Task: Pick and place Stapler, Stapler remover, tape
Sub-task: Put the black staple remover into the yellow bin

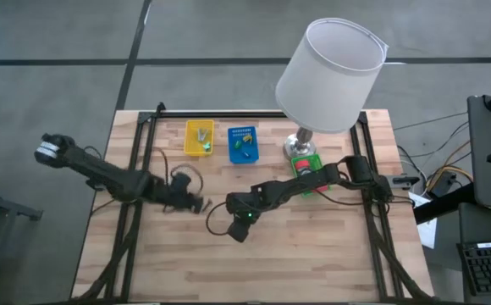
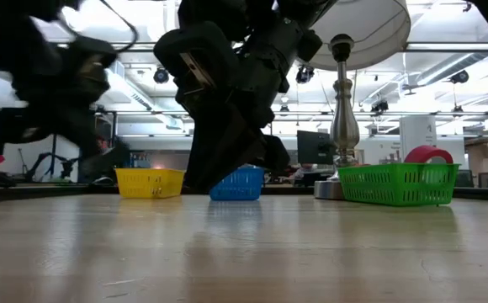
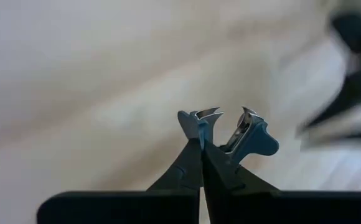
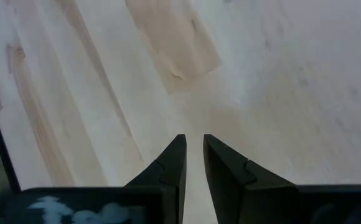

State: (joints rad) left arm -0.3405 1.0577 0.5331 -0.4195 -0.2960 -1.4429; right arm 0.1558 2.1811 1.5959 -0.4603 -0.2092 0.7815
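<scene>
Over the middle of the worktop (image 1: 313, 254), left of centre, the left end effector (image 3: 202, 140) has its fingers pressed together on the staple remover (image 3: 246, 134), whose metal claws and blue-grey wings stick out past the tips. The grip looks slim, taken near one wing, so the carry should probably be slow and level, with no quick wrist turns. Likely targets sit at the far edge: the yellow basket (image 1: 199, 138) and the blue basket (image 1: 242, 144); which one is meant cannot be told. The release should come low over the chosen basket. The right end effector (image 4: 193, 155), narrowly parted and empty, hangs just right of centre over bare wood. A red tape roll (image 2: 427, 155) rests in the green basket (image 2: 398, 184) by the lamp (image 1: 330, 72).
</scene>
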